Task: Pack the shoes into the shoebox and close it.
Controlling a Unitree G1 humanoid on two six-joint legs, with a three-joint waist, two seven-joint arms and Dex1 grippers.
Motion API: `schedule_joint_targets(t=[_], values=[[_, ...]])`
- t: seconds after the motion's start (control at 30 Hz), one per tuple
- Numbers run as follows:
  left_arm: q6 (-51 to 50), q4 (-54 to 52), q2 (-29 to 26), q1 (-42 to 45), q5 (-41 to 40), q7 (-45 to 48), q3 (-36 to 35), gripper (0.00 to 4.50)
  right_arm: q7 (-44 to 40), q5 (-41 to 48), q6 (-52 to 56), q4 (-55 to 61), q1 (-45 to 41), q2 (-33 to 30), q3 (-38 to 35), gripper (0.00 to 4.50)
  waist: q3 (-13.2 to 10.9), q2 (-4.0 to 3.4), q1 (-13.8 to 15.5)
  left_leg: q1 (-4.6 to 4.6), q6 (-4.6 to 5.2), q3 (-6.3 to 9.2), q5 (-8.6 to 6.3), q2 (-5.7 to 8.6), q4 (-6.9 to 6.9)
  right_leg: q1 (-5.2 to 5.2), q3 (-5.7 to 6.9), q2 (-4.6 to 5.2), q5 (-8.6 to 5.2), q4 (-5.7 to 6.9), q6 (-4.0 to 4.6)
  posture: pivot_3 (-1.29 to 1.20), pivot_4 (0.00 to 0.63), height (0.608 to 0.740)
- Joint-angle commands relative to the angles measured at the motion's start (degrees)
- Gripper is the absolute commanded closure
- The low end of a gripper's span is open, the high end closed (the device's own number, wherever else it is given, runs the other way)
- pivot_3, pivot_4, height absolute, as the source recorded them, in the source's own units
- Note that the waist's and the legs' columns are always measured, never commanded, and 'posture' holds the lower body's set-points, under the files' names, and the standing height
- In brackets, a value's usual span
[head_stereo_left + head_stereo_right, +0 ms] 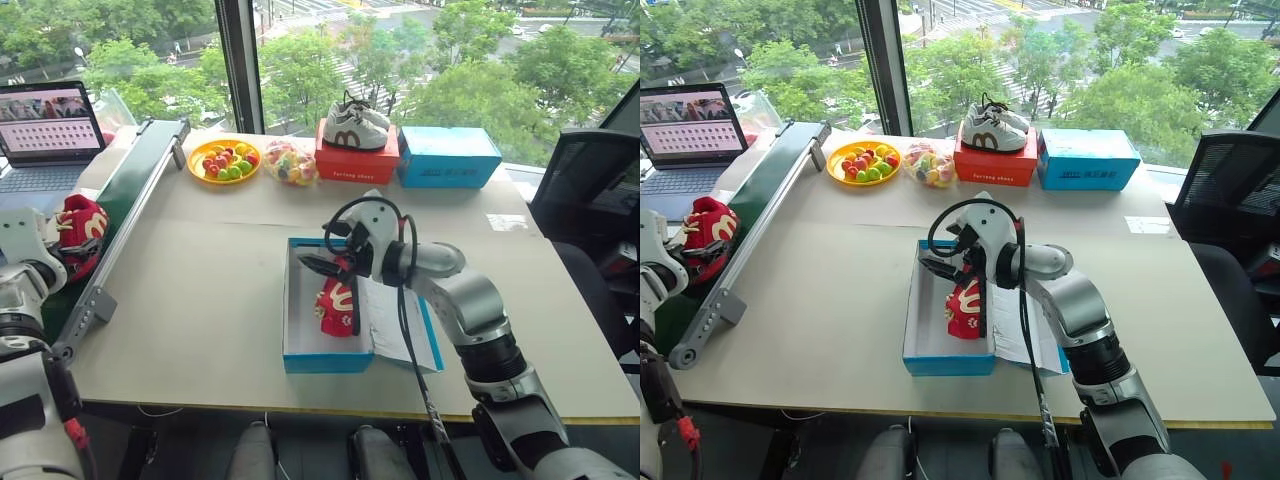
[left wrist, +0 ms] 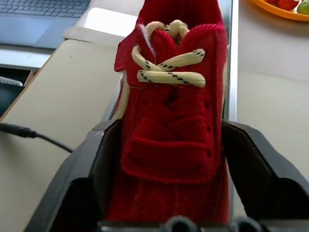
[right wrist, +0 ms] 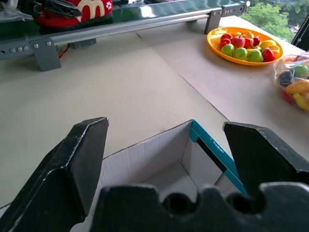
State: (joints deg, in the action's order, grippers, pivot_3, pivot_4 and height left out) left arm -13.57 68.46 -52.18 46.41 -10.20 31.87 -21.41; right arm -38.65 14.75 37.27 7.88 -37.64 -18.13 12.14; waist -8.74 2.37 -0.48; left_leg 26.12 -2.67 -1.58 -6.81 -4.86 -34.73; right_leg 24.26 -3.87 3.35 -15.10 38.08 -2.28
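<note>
One red sneaker (image 1: pixel 336 305) already lay in open blue shoebox (image 1: pixel 300 355), directly below right gripper (image 1: pixel 330 268), whose fingers stood spread wide, holding nothing (box corner between them in right wrist view). Second red sneaker (image 2: pixel 174 121) sat between left gripper (image 1: pixel 62 238) fingers on green conveyor (image 1: pixel 140 175), far from box; fingers flanked its sides, contact looked close, grip not certain. Roughly halfway by my reading: second shoe still to carry over, flap lid (image 1: pixel 400 325) still open beside right gripper.
</note>
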Motion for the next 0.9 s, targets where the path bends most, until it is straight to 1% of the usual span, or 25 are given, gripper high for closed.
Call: schedule_joint_targets(t=[0.03, 0.1, 0.17, 0.23, 0.3, 0.33, 0.43, 0.5, 0.57, 0.67, 0.7, 0.8, 0.9], values=[[-2.1, -0.4, 1.2, -1.0, -0.9, 0.6, -0.1, 2.54, 0.3, 0.0, 0.1, 2.3, -0.9, -0.5, -0.6, 0.00, 0.0, -0.01, 0.2, -0.01, -0.02, 0.00, -0.01, 0.00, 0.00, -0.01, 0.01, 0.00, 0.00, 0.00, 0.01, 0.00, 0.150, 0.740], [-1.6, -1.6, 1.4, -0.5, -1.7, 0.5, -0.7, 3.17, 0.4, -0.2, 0.1, 2.3, -0.9, -0.7, -0.4, 0.00, 0.0, -0.01, 0.3, -0.01, -0.03, 0.00, -0.01, 0.00, -0.01, -0.02, 0.01, 0.01, 0.00, 0.00, 0.01, 0.00, 0.150, 0.740], [-0.6, -3.8, 1.8, 0.6, -3.0, 0.6, -1.5, 3.63, 0.4, -0.3, -0.1, 2.1, -1.0, -0.9, -0.3, 0.00, 0.0, -0.01, 0.5, -0.01, -0.04, 0.00, 0.00, 0.00, -0.02, -0.03, 0.02, 0.01, 0.00, 0.00, 0.01, 0.00, 0.150, 0.740], [0.1, -8.8, 2.9, 1.9, -4.2, 1.6, -1.8, 4.09, 0.4, -0.3, -0.2, 1.8, -1.2, -0.9, -0.4, 0.00, 0.0, 0.00, 1.0, 0.00, -0.04, 0.01, 0.01, -0.01, -0.01, -0.02, 0.04, 0.01, 0.00, 0.00, 0.01, 0.00, 0.150, 0.740], [-2.1, -14.8, 4.4, 2.7, -6.7, 2.5, -2.7, 4.25, 0.6, 0.2, -0.1, 1.6, -1.3, -0.5, -1.0, 0.00, 0.0, 0.14, 1.3, 0.09, -0.07, 0.02, 0.04, -0.02, -0.04, -0.01, 0.09, 0.01, 0.00, -0.01, 0.01, 0.00, 0.150, 0.740], [-3.5, -17.4, 5.0, 2.8, -7.8, 2.6, -3.0, 4.25, 0.6, 0.5, 0.0, 1.4, -1.4, -0.3, -1.4, 0.00, 0.0, 0.29, 1.3, 0.17, -0.08, 0.03, 0.05, -0.02, -0.06, 0.02, 0.11, 0.02, 0.00, -0.03, 0.01, 0.00, 0.150, 0.740], [-13.7, -34.7, 10.6, 0.4, -15.3, 6.7, -1.5, 4.25, 2.5, 7.8, 4.3, -0.1, -2.5, 4.3, -8.3, 0.00, -0.1, 0.58, 1.1, 0.32, -0.06, 0.03, 0.09, -0.03, -0.10, 0.05, 0.10, 0.02, 0.02, -0.10, -0.02, 0.00, 0.150, 0.740], [-19.8, -48.3, 15.7, -3.3, -19.2, 8.7, 3.1, 4.25, 5.2, 12.8, 8.2, -2.1, -3.3, 7.9, -13.5, 0.00, -0.1, 0.58, 1.1, 0.37, -0.05, 0.03, 0.10, -0.02, -0.08, 0.05, 0.10, 0.04, 0.03, -0.12, -0.04, 0.00, 0.150, 0.740], [-23.9, -56.7, 18.8, -5.8, -21.6, 8.6, 5.6, 4.25, 8.0, 17.5, 11.9, -3.3, -4.4, 10.9, -18.3, 0.00, -0.1, 0.57, 0.9, 0.32, -0.04, 0.03, 0.11, -0.01, -0.08, 0.00, 0.08, 0.06, 0.04, -0.11, -0.06, 0.00, 0.150, 0.740], [-28.5, -64.6, 22.5, -7.2, -25.0, 6.9, 7.4, 4.25, 12.8, 24.6, 18.3, -5.2, -6.4, 14.0, -25.2, 0.00, -0.1, 0.57, 0.1, 0.26, -0.02, 0.03, 0.11, -0.03, -0.08, 0.01, 0.07, 0.03, 0.06, -0.03, -0.04, 0.00, 0.150, 0.740], [-29.3, -66.5, 24.6, -7.2, -25.9, 6.9, 8.8, 4.25, 13.9, 26.9, 21.0, -5.7, -6.6, 14.4, -26.9, 0.00, -0.1, 0.57, -0.3, 0.25, -0.02, 0.07, 0.12, -0.04, -0.09, 0.01, 0.07, 0.00, 0.07, 0.00, -0.01, 0.00, 0.150, 0.740], [-30.2, -68.6, 29.2, -6.6, -26.2, 6.1, 12.1, 4.25, 17.9, 32.0, 25.7, -6.7, -6.9, 15.5, -31.4, 0.00, -0.1, 0.56, -0.6, 0.20, -0.01, 0.13, 0.13, -0.03, -0.08, -0.03, 0.07, -0.02, 0.07, 0.00, 0.00, 0.00, 0.150, 0.740], [-30.9, -70.0, 30.9, -6.5, -26.4, 5.9, 13.5, 4.25, 20.3, 35.2, 27.7, -6.4, -7.1, 15.5, -33.7, 0.00, -0.2, 0.48, -1.0, 0.19, 0.01, 0.13, 0.12, -0.01, -0.06, -0.01, 0.02, -0.02, 0.07, -0.03, -0.01, 0.00, 0.150, 0.740]])
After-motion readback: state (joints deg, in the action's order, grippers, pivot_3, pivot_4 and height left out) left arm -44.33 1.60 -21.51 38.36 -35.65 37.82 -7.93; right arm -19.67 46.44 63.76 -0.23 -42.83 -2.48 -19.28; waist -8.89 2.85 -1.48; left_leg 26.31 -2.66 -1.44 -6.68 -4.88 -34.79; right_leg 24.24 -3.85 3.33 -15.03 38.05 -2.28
